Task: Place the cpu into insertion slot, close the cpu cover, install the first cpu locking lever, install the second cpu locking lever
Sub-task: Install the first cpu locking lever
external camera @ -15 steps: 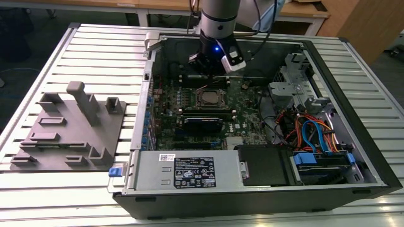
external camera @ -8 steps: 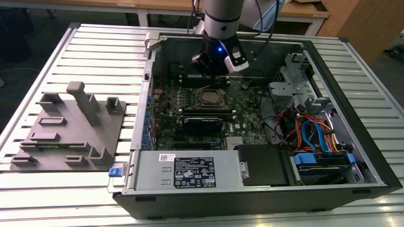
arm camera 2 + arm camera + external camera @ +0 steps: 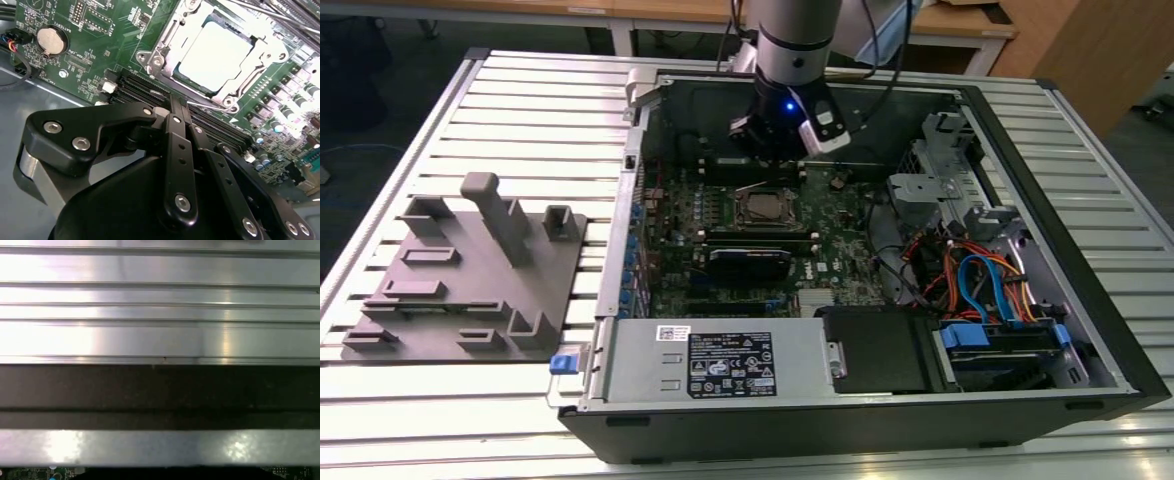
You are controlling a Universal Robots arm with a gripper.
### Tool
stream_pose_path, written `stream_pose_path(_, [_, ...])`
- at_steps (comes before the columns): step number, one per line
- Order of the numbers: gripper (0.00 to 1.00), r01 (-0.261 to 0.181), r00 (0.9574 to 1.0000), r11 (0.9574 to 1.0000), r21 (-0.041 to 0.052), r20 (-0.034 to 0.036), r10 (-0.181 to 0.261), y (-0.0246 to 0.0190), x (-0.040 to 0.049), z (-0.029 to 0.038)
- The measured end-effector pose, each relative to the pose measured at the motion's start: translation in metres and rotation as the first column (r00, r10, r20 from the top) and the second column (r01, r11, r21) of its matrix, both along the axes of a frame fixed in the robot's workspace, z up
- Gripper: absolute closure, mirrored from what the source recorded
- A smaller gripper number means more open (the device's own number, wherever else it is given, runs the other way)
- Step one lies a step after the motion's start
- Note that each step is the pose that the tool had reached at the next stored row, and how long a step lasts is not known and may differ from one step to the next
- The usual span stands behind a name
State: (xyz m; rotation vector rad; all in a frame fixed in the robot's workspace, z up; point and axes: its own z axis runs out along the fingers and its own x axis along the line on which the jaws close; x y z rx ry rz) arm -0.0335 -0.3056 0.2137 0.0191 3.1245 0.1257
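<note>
CPU (image 3: pixel 216 55) sits in the insertion slot (image 3: pixel 759 207) on the green motherboard (image 3: pixel 100 30), near the middle of the open computer case (image 3: pixel 1067 290) in the exterior view, and I read its pale metal face through the opening of the cpu cover (image 3: pixel 165 50), which looks folded down over it. From my seat the gripper (image 3: pixel 176 107) hangs just on the far side of the socket, fingers drawn together to a narrow tip with nothing between them. In the second wrist view that tip sits over the black memory slots (image 3: pixel 135 90), just beside the socket frame; a thin wire lever (image 3: pixel 210 106) runs along the frame's edge there.

My judgement is that I am at the lever stage. To do it well I would keep the closed tip low and square to the wire, press on the lever rather than the frame, and stay off the memory slots and the coin battery (image 3: pixel 50 41).

As for writing, a white label (image 3: pixel 731 365) sits on the grey power supply (image 3: pixel 720 362) at the near side, and the board carries white print; little of it is legible to me
</note>
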Motion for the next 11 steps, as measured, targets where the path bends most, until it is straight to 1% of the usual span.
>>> stream_pose_path(6, [0.89,0.000,1.0000,1.0000,-0.0002,0.0000,0.000,0.0005,0.0035,-0.0042])
stream_pose_path(11, [0.89,0.000,1.0000,1.0000,-0.0001,0.0001,0.000,0.0005,0.0044,-0.0086])
